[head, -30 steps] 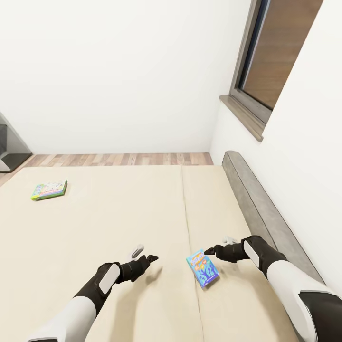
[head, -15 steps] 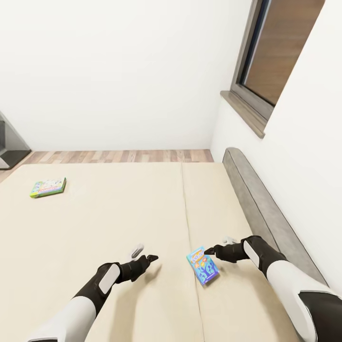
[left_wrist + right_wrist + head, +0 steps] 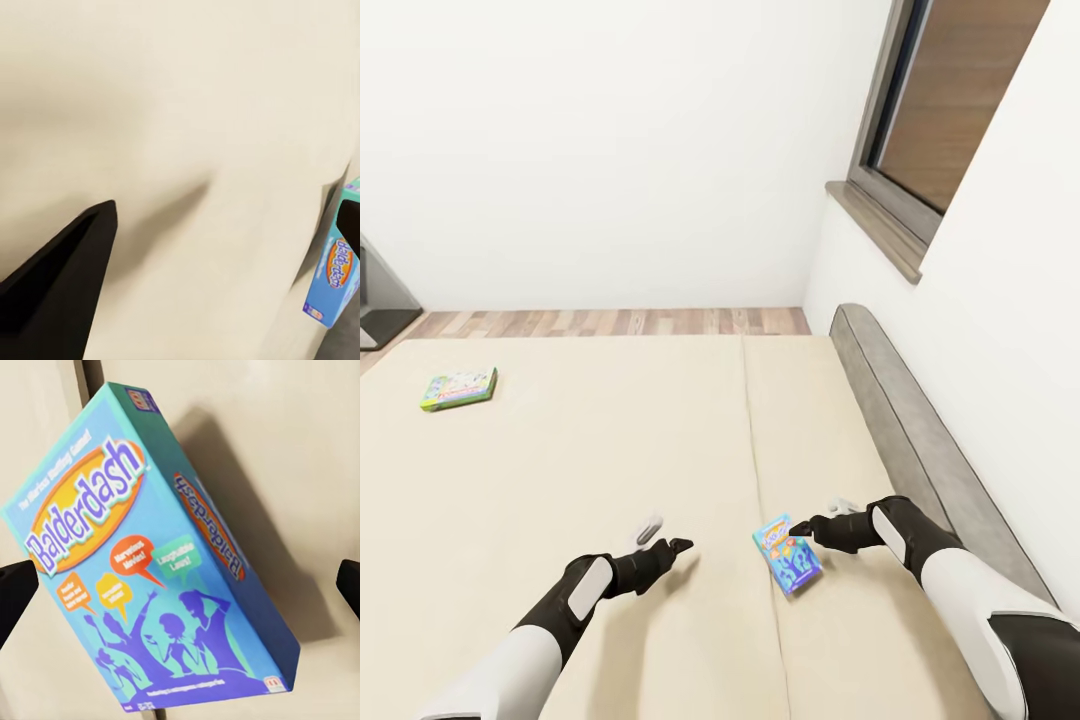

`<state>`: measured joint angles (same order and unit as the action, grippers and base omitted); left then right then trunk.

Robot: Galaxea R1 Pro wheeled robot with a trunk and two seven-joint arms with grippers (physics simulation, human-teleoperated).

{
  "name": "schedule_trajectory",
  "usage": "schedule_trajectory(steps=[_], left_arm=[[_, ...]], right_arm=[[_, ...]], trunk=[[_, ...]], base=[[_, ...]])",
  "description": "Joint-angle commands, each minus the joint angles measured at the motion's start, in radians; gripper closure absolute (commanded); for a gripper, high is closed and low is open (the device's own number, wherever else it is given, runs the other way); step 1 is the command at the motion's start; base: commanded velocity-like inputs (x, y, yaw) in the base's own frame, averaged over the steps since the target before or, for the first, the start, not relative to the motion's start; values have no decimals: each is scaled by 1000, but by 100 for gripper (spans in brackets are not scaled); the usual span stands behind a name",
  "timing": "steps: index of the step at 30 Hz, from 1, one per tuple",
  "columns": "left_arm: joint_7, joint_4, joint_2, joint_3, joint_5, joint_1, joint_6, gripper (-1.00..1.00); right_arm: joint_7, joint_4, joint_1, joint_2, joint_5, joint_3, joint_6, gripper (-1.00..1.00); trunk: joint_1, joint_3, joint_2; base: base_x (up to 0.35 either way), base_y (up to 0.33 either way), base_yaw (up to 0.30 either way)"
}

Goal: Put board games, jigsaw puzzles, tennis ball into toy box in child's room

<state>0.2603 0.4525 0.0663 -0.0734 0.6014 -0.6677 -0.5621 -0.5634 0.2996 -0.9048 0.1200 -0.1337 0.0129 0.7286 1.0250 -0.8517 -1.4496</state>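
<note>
in the head view the blue balderdash box (image 3: 787, 555) lies flat on the cream mattress of the bed (image 3: 560, 470), just right of the seam between the two mattress halves. the right gripper (image 3: 812, 522) hovers at the box's upper right corner, just beside it; whether it touches cannot be told, and its spread is not clear here. the left gripper (image 3: 663, 534) hangs over bare mattress, apart from the box to its left, fingers set apart. a green-edged game box (image 3: 459, 389) lies far off near the bed's left side.

in the left wrist view one dark finger (image 3: 56, 289) shows over the mattress and another at the right edge, in front of the balderdash box (image 3: 335, 270).

in the right wrist view the balderdash box (image 3: 150, 562) sits between the two fingertips (image 3: 15, 596), which stand wide apart, clear of its sides.
</note>
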Motion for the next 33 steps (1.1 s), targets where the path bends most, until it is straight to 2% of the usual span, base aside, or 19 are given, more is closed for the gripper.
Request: schedule_trajectory(steps=[1,21,33], left_arm=[[0,0,1,-6,-2,0,-9,-100],[-1,0,-4,-5,-3,0,-9,-100],[0,0,-5,-5,-2,0,-9,-100]], right_arm=[[2,1,0,0,-9,1,7,-100],[-7,1,1,0,-9,2,8,-100],[-11,1,1,-1,-9,2,8,-100]], trunk=[[0,-2,0],[0,-5,0],[0,-6,0]], base=[[0,0,0],[0,1,0],[0,110,0]])
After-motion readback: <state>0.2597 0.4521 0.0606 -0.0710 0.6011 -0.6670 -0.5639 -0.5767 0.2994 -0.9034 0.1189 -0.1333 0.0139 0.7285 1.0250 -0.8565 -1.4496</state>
